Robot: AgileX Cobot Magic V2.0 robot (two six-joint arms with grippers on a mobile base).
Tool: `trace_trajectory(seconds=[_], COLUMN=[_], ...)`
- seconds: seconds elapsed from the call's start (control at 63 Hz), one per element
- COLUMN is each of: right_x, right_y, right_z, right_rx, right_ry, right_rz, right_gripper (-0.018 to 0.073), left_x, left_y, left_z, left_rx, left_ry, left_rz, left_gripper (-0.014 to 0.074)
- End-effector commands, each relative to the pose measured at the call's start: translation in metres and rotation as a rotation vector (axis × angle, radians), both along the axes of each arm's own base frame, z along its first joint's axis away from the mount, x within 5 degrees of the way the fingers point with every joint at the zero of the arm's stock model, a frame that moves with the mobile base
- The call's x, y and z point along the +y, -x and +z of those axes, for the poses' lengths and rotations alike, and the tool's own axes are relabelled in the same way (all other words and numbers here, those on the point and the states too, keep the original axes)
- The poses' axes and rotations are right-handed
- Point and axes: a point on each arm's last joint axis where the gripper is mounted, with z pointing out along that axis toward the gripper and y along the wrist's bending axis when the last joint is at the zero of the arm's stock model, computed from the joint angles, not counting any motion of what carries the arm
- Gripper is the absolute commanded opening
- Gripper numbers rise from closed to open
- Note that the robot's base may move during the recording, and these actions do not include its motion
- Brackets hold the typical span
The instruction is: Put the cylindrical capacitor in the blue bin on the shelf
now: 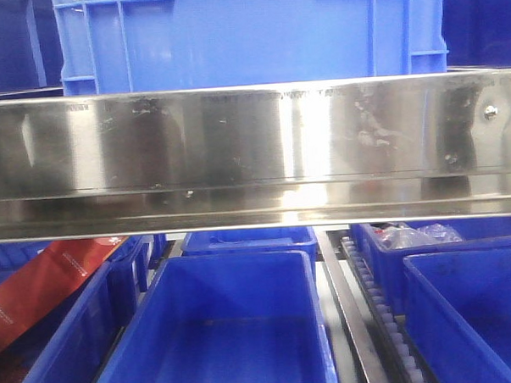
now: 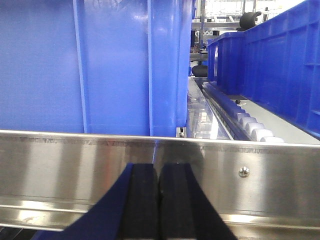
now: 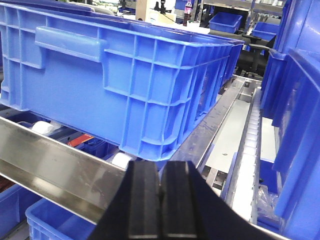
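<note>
Steel fills the middle of the front view: the shelf (image 1: 254,149) has a wide, shiny, scratched front rail that runs from one side of the picture to the other. A big blue crate (image 1: 249,35) sits on the level above the rail. Below the rail are open blue bins. The middle bin (image 1: 219,329) looks bare inside. A red packet (image 1: 43,285) lies in the bin on the left, and a clear plastic bag (image 1: 410,236) lies in a bin at the back right. A roller track (image 1: 384,313) runs between the middle bin and the right ones.

The left gripper (image 2: 159,200) has its two black pads pressed flat together, with nothing between them. It is just in front of the shelf rail (image 2: 260,170), and a blue crate wall (image 2: 90,65) stands right behind that rail.

The right gripper (image 3: 161,200) is also closed tight, pad against pad, and holds nothing. It hangs near the corner of a ribbed blue crate (image 3: 125,75) that rests on the shelf.

The cylindrical capacitor cannot be seen in any view, so I cannot tell where it is compared with either gripper.
</note>
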Motion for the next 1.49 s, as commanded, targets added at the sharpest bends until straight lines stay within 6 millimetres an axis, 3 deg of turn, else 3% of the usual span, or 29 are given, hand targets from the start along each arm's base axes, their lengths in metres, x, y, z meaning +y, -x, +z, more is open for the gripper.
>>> trace_trajectory(seconds=[0.0,0.143,0.349,0.619,0.905,1.477], right_x=[-0.001,-0.002,-0.011,-0.022,-0.024,-0.024], right_y=[0.000,-0.001,-0.008,-0.012,-0.013,-0.013], right_z=[0.001,0.001,-0.007,-0.059,-0.115,-0.115], right_rx=[-0.024,-0.024,-0.020,-0.041,-0.018,-0.022], right_ry=[-0.008,-0.007,-0.063,-0.101,-0.089,-0.087], right_rz=[-0.011,-0.031,-0.245,-0.463,-0.485,-0.485], right_gripper=[-0.0154,-0.0154,-0.0154,-0.0154,-0.0154,-0.0154], left_x=[0.000,0.000,0.000,0.000,0.000,0.000], left_y=[0.001,0.001,0.001,0.001,0.001,0.001], left_z=[0.003,0.003,0.003,0.003,0.003,0.003], left_rx=[-0.029,-0.029,-0.029,-0.029,-0.029,-0.029], left_ry=[0.004,0.004,0.004,0.004,0.004,0.004], left_rz=[0.000,0.000,0.000,0.000,0.000,0.000], left_gripper=[-0.0111,-0.0111,-0.0111,-0.0111,-0.0111,-0.0111])
